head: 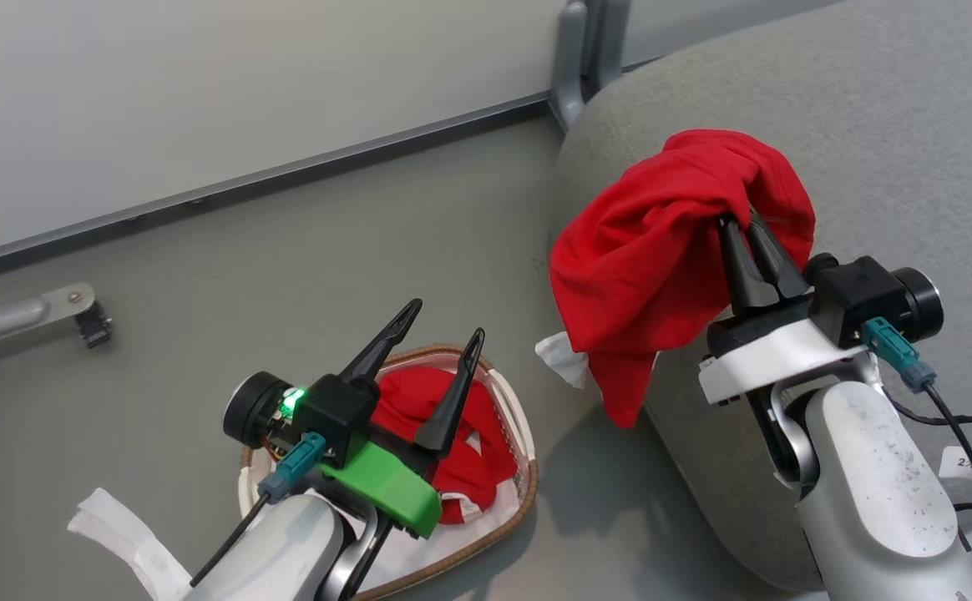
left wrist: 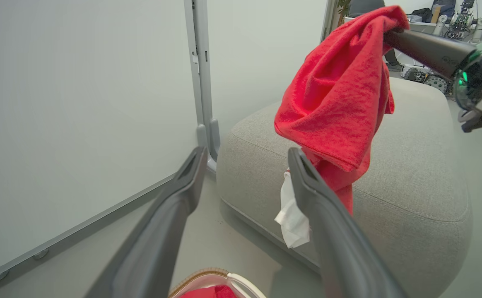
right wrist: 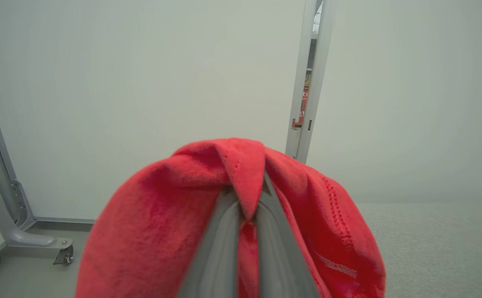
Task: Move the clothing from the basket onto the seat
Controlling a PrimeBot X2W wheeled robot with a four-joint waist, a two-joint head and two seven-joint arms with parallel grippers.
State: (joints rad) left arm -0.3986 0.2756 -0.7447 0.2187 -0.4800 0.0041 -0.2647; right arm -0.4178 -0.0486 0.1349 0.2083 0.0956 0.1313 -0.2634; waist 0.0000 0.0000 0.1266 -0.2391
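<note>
In the head view our left gripper (head: 447,320) is at about 7 o'clock. Its two fingers are spread apart and hold nothing, poised over the basket (head: 528,488) on the floor (head: 286,234). Red clothing (head: 407,401) lies inside the basket.

At 2 o'clock from the basket, a red garment (head: 645,259) hangs from our right gripper (head: 741,227). The fingers are pressed together and pinch a fold of it over the seat (head: 870,125) at that cushion's 8 o'clock corner. A white cuff (head: 565,359) dangles at 8 o'clock of the garment.

The left wrist view adds the side profile: the bunched cloth is lifted above the cushion top, and its tail and cuff trail down in front of the seat's side. We cannot tell whether they touch it.

The right wrist view adds the pinch close up, with red fabric nipped between both fingers and draped over them.
</note>
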